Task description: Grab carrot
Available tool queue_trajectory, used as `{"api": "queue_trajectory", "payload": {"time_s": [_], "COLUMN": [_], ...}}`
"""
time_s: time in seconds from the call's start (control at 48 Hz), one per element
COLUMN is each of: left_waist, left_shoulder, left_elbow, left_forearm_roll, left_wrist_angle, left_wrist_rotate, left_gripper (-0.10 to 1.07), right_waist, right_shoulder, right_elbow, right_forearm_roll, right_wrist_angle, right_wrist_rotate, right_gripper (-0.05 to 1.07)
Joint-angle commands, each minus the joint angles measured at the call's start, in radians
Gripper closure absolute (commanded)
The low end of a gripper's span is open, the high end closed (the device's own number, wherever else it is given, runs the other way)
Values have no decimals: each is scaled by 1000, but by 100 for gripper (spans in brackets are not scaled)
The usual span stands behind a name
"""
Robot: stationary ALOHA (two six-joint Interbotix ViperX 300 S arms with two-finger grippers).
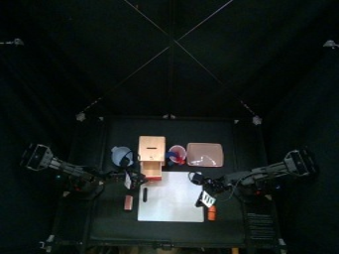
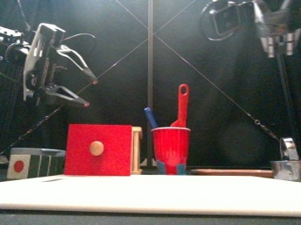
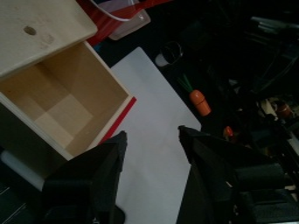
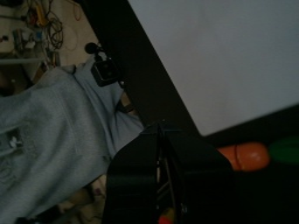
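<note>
Overhead, front and wrist views of the two-arm station. The white sheet (image 1: 175,203) lay flat on the front part of the black desk (image 1: 113,226). Behind it stood a wooden box (image 3: 52,83) with a red front panel (image 2: 98,149) and a round wooden knob, its open side facing the left wrist camera. Just beside the box stood a red cup (image 2: 171,146) holding a red spatula (image 2: 182,101) and a blue utensil (image 2: 150,117). The carrot (image 3: 200,101), bright orange with a green end, lay on the dark desk just off the sheet's edge on the right arm's side, not on the sheet itself. In the right wrist view the carrot (image 4: 246,157) appeared close beside the right gripper (image 4: 162,149) but not between its jaws. Those jaws were almost closed. The left gripper (image 3: 152,175) hung over the sheet near the box with its jaws spread and nothing between them. In the front view both arms were raised well above the objects.
</note>
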Motion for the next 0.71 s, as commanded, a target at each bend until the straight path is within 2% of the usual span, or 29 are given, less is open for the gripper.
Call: {"api": "queue_trajectory", "payload": {"time_s": [0.0, 0.104, 0.271, 0.458, 0.562, 0.688], "left_waist": [9, 15, 17, 18, 25, 31], "left_shoulder": [-3, -3, -3, -3, -3, -3], "left_elbow": [-12, -14, -11, -5, 2, 6], "left_forearm_roll": [2, 2, 3, 2, 2, 2], "left_wrist_angle": [-3, -3, 0, 2, 2, 3], "left_wrist_rotate": [3, 3, 3, 3, 3, 5], "left_gripper": [11, 11, 11, 11, 11, 11], "right_waist": [52, 107, 195, 316, 377, 440], "right_shoulder": [-20, -15, -8, -3, 6, 46], "right_elbow": [25, 61, 103, 110, 114, 121], "right_forearm_roll": [-25, -94, -265, -482, -563, -632], "right_wrist_angle": [-8, -9, 3, 94, 149, 166], "right_wrist_rotate": [109, 275, 607, 997, 1184, 1382], "right_gripper": [58, 49, 31, 11, 5, 3]}}
